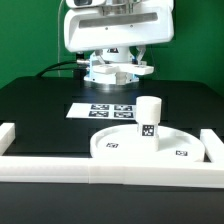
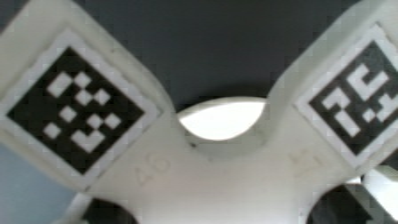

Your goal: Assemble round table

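Two parts look joined: the leg (image 1: 149, 115) stands upright on the round disc (image 1: 120, 150), at the surface's front. You have the cross-shaped foot piece (image 2: 178, 165) filling the wrist view, not yet fitted. Whether the jaws pinch it, you cannot tell.

Glossy white arm (image 1: 112, 30), thin black cable (image 1: 62, 64)

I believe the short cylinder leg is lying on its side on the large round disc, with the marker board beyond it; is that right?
Not quite: the short cylinder leg stands upright on the large round disc, not on its side, as the exterior view shows. The rest holds: the marker board lies beyond it.
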Robot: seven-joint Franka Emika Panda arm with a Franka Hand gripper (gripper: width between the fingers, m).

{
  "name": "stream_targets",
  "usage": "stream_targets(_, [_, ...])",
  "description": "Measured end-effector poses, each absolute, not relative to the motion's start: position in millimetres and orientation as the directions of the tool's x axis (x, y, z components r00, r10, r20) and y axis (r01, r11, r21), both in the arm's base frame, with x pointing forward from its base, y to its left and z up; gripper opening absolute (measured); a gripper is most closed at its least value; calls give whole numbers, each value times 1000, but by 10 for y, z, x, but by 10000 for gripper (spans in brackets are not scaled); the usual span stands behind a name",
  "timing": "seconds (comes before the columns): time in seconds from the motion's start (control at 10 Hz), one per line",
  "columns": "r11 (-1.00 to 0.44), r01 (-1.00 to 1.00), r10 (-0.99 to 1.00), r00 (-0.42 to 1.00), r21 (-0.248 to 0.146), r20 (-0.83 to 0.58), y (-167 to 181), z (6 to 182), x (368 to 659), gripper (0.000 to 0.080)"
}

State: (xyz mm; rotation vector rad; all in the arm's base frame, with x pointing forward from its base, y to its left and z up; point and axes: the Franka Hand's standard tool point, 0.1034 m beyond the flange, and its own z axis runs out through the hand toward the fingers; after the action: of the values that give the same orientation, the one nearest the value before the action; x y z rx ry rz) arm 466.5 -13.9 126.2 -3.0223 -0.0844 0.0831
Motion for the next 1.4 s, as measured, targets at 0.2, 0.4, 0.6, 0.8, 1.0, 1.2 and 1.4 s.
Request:
stream_targets(0.2, [-991,66,73,996,-120,-51,-135,1270,4686,452])
stream_targets(0.4, [-987,99,104,994,-124,-28,15,1389,4971,452])
stream_targets(0.6, [-978,167,166,986,-127,16,252,1456,5272,452])
stream_targets(0.8, [-971,178,180,984,-157,5,250,1451,5329,452])
stream_targets(1.0, [-971,178,180,984,-158,1,247,1428,5318,452])
stream_targets(1.2, [-967,202,202,979,-153,18,315,1391,5479,452])
stream_targets(1.4, [-965,216,214,976,-151,31,336,1360,5651,452])
